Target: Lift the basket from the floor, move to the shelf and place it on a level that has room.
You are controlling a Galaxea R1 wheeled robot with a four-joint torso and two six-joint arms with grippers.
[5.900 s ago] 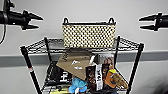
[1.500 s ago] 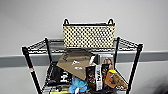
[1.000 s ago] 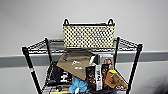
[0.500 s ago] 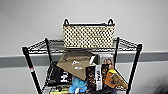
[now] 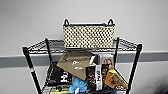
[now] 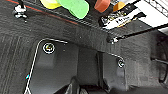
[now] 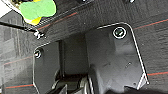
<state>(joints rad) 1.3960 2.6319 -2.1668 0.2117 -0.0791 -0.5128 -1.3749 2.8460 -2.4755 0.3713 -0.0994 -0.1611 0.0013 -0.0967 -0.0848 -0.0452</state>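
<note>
A pale wall [image 5: 82, 12] with a grey band [image 5: 152, 57] across it is seen behind everything in the head view; against it the shelf [image 5: 31, 68], a black wire rack, is shown from its top tier down, and the basket [image 5: 88, 36] is set on the level [image 5: 53, 47], upright, in the middle of that topmost grid, with its 2 black loop handles raised at the ends; no gripper is seen touching it there. The tier below is crowded: a brown cardboard box [image 5: 75, 63] is tilted just under the basket, a dark book [image 5: 58, 76] lies beside it, printed packets [image 5: 97, 76] are stood at the front, an orange toy [image 5: 113, 78] is leaned near the post, and a blue toy [image 5: 77, 86] is wedged lowest.

What the head view leaves out is given by the wrist views: dark carpet [image 6: 75, 32] crossed by thin red lines, a rack foot [image 6: 112, 39], and the lowest tier seen from close by, with a green toy [image 6: 77, 6], a yellow piece [image 6: 50, 3] and an orange piece [image 6: 101, 3]; in the right wrist view a green shape [image 7: 37, 8] is laid over a yellow one by another foot [image 7: 37, 34].

Much of each wrist view is blocked by the robot's own dark plate; the fingers of the right gripper are released, but whether those of the left gripper are released or clenched cannot be told.
</note>
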